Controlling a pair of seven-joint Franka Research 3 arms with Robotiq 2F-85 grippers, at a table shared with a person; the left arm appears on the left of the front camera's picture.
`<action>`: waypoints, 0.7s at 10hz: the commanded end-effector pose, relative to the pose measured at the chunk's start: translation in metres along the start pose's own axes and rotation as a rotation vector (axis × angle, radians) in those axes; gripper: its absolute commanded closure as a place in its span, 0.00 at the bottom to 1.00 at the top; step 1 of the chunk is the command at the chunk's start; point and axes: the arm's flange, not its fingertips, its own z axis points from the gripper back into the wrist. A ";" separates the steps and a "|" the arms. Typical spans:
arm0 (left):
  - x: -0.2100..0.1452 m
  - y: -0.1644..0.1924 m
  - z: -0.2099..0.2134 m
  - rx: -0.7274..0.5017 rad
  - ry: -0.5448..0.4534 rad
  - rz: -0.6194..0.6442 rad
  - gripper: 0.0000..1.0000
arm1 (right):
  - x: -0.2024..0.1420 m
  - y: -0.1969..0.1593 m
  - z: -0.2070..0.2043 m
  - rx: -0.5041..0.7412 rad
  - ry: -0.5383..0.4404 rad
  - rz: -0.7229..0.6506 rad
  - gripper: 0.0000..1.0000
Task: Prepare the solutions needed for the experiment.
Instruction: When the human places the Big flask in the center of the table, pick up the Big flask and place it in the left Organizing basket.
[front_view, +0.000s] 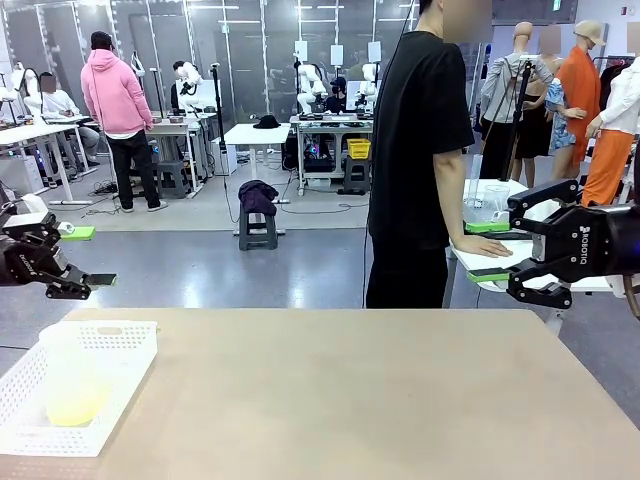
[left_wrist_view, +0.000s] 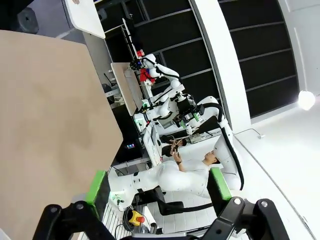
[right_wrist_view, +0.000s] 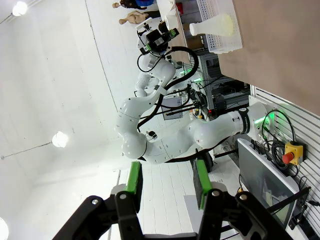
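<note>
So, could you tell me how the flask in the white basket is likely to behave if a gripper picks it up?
The flask looks like clear glass, so probably fragile and slippery to the pads. Only a shallow yellow-green solution sits at the bottom, so it is likely light, though tilting would slosh it. Its wide base suggests it resists tipping inside the basket.

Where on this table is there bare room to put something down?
Nearly everywhere: the tan table lies bare from the white basket across to its right edge and far edge. The near left corner is crowded, where the basket holds a flask of yellow-green liquid.
</note>
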 end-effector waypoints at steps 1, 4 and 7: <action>-0.001 -0.001 -0.001 0.015 0.002 -0.017 0.00 | 0.000 0.001 0.000 0.007 -0.004 -0.010 0.47; -0.001 -0.001 -0.001 0.015 0.002 -0.017 0.00 | 0.000 0.001 0.000 0.007 -0.004 -0.010 0.47; -0.001 -0.001 -0.001 0.015 0.002 -0.017 0.00 | 0.000 0.001 0.000 0.007 -0.004 -0.010 0.47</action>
